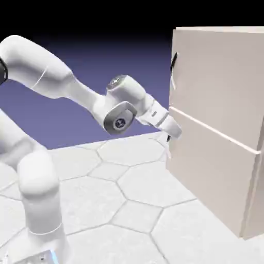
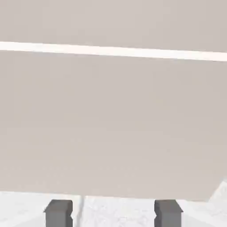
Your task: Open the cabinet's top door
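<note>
Nearest to me in the hand view are the two small dark-grey blocky fingertips of my gripper [image 2: 113, 213], one on each side of the bottom edge. They stand wide apart, and I have nothing held between them; pale floor shows in the gap.

Beyond them, my hand view is mostly filled by the flat, plain beige lower door [image 2: 111, 124], with a bright white seam [image 2: 111, 51] running across above it, slightly slanted. Above the seam is a strip of the upper, large flat beige top door [image 2: 115, 22], the one the task names. The lower door's bottom edge shows just above my fingertips, and past it lies the white stone-like floor with thin grey joints [image 2: 115, 210].

In the exterior view, my white, rounded, jointed arm [image 1: 41, 67] reaches over to the tall beige box-shaped cabinet [image 1: 252, 206] on the exterior view's right. My hand tilts downward beside the cabinet's left edge, near the level of the seam. The top door is above the seam, with its small dark upright bar handle [image 1: 174, 61] at the edge, higher than my hand and apart from it. A bit of the lower door's dark handle [image 1: 168, 138] shows just under my hand. Behind everything is the blue-violet backdrop [image 1: 149, 62], darkening to black at the top.
</note>
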Robot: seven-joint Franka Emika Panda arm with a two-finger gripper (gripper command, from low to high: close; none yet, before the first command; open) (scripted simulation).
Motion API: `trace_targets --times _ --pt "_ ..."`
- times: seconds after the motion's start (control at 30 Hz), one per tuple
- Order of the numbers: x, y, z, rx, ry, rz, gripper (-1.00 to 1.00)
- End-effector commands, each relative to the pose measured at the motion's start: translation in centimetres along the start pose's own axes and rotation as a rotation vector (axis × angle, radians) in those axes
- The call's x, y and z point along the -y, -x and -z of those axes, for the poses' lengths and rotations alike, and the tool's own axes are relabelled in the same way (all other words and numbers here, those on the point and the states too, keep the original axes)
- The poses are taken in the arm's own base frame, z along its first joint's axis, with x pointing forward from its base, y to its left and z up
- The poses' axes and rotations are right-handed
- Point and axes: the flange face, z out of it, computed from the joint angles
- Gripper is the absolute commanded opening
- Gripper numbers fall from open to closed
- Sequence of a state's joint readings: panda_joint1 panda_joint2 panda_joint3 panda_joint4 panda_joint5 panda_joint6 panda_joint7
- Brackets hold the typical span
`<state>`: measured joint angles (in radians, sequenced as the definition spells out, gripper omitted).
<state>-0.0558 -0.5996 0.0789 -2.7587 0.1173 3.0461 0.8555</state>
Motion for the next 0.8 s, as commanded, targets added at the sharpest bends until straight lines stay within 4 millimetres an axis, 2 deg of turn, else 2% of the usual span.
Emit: trace_targets --times 0.0,0.2,0.37,0.57,0.77 --pt "0.9 -0.7 0.8 -0.024 -0.023 -0.073 0.0" --pt "5.9 -3.6 5.9 -0.13 -0.189 -0.493 0.0" --pt "9.8 -4.3 10.0 -0.16 -0.35 -0.82 0.0" --pt "14.3 -3.1 13.7 -0.119 -0.546 -1.183 0.0" --pt "18.4 -0.1 15.4 -0.001 -0.714 -1.519 0.0"
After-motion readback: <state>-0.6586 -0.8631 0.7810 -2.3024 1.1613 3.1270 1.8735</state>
